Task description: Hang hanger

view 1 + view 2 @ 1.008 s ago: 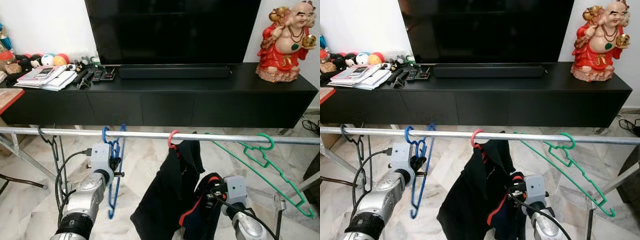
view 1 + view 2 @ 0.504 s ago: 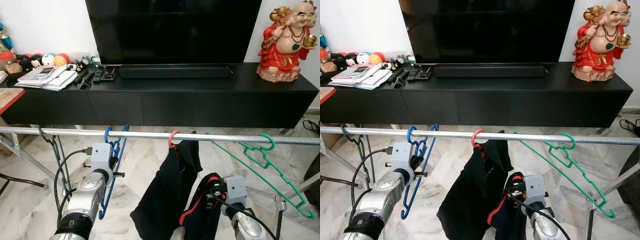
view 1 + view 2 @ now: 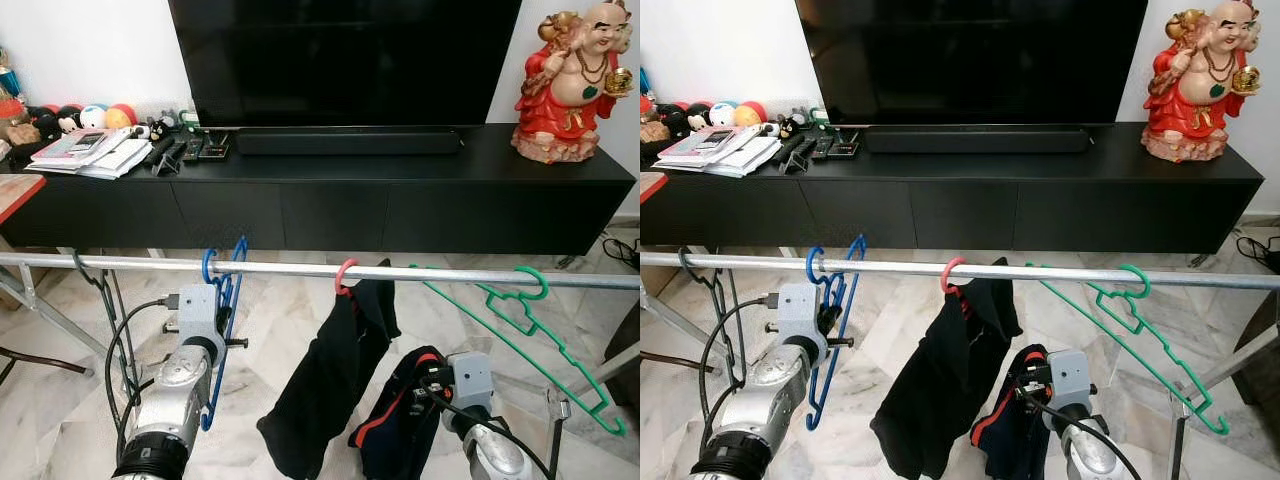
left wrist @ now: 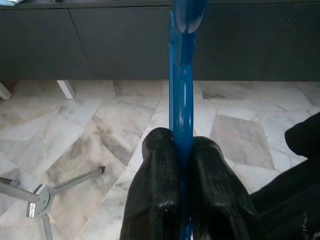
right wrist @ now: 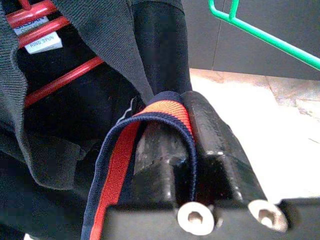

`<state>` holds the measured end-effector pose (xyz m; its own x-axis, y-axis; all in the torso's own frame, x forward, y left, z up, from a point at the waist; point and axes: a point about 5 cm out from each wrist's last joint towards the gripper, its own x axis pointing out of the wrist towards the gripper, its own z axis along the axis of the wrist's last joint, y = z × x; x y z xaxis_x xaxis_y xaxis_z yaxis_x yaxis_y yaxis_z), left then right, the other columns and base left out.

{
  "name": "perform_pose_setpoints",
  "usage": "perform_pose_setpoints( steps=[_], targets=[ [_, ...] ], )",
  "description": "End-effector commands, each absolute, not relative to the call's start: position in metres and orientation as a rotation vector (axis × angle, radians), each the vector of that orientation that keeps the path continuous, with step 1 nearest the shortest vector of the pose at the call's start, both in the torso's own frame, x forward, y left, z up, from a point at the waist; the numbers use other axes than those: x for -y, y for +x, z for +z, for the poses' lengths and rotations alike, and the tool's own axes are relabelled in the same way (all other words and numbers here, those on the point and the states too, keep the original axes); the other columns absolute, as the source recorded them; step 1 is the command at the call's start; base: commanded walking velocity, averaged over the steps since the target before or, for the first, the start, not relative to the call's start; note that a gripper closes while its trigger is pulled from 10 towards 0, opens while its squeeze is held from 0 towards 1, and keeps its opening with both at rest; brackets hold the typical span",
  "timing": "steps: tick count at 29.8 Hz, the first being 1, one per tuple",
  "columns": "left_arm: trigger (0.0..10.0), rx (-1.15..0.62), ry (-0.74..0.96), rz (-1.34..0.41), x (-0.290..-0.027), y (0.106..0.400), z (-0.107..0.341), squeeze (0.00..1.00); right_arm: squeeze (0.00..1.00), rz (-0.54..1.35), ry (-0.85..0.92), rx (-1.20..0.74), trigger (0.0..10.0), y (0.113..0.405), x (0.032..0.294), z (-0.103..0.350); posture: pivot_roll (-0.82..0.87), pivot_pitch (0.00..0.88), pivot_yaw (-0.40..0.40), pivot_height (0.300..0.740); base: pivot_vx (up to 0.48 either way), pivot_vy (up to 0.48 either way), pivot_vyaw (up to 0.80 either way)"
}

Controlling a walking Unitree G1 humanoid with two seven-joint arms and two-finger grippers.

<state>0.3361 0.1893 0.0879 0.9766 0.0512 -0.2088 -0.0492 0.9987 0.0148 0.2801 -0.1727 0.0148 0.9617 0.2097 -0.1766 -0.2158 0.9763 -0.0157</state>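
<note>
A blue hanger (image 3: pixel 222 300) has its hook over the metal rail (image 3: pixel 450 273), and its body hangs down beside my left arm. My left gripper (image 3: pixel 226 324) is just below the rail, shut on the hanger's blue bar (image 4: pixel 181 100). A red hanger (image 3: pixel 343 275) on the rail carries a black garment (image 3: pixel 330 370). Lower right, my right gripper (image 3: pixel 425 385) is shut on a dark cloth with a red-orange stripe (image 5: pixel 120 165). A green hanger (image 3: pixel 520 320) hangs on the rail at the right.
Behind the rail stands a long black TV console (image 3: pixel 330 205) with a red statue (image 3: pixel 570 85), papers and remotes (image 3: pixel 110 155). A dark hanger hangs at the rail's left end. Rack legs (image 3: pixel 40 310) cross the marble floor.
The blue hanger's lower end has swung left toward my left arm, which shifted slightly left. The black garment and the striped cloth in my right gripper have drawn apart.
</note>
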Motion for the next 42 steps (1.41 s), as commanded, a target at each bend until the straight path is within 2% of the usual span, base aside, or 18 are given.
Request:
perform_pose_setpoints(
  steps=[1,5,11,21,26,27,28,31,35,42],
  targets=[
    [0.0,-0.192,0.023,0.062,-0.194,0.333,0.089,0.0,0.0,0.221,-0.041,-0.157,10.0,0.28,0.171,0.017,0.03,0.043,0.026,0.74,0.0,0.0,0.0],
    [0.0,-0.15,0.035,0.042,-0.193,0.326,0.089,0.0,0.0,0.22,-0.04,-0.157,10.0,0.28,0.171,0.016,0.03,0.045,0.031,0.74,0.0,0.0,0.0],
    [0.0,-0.203,0.091,0.045,-0.202,0.302,0.065,0.0,0.0,0.22,-0.039,-0.157,10.0,0.279,0.171,0.016,0.04,0.049,0.033,0.74,0.0,0.0,0.0],
    [0.0,-0.197,0.058,0.085,-0.211,0.278,0.043,0.0,0.0,0.212,-0.038,-0.149,10.0,0.279,0.172,0.016,0.03,0.052,0.041,0.74,0.0,0.0,0.0],
    [0.0,-0.308,0.078,0.089,-0.213,0.265,0.018,0.0,0.0,0.207,-0.038,-0.149,10.0,0.277,0.173,0.016,0.03,0.053,0.043,0.74,0.0,0.0,0.0],
    [4.2,-0.345,0.077,0.09,-0.215,0.262,0.01,0.0,0.0,0.206,-0.037,-0.149,10.0,0.277,0.173,0.016,0.04,0.053,0.042,0.74,0.0,0.0,0.0],
    [10.0,-0.391,0.079,0.088,-0.216,0.258,0.002,0.0,0.0,0.205,-0.037,-0.15,10.0,0.277,0.173,0.015,0.04,0.052,0.043,0.74,0.0,0.0,0.0],
    [10.0,-0.519,0.07,0.105,-0.221,0.243,-0.021,0.0,0.0,0.2,-0.037,-0.145,10.0,0.278,0.173,0.016,0.03,0.051,0.045,0.74,0.0,0.0,0.0],
    [10.0,-0.604,0.073,0.119,-0.224,0.231,-0.036,0.0,0.0,0.195,-0.038,-0.138,10.0,0.28,0.174,0.019,0.03,0.05,0.044,0.74,0.0,0.0,0.0],
    [10.0,-0.831,0.188,0.08,-0.231,0.197,-0.065,0.0,0.0,0.176,-0.041,-0.123,10.0,0.28,0.176,0.021,0.02,0.037,0.063,0.74,0.0,0.0,0.0]
  ],
)
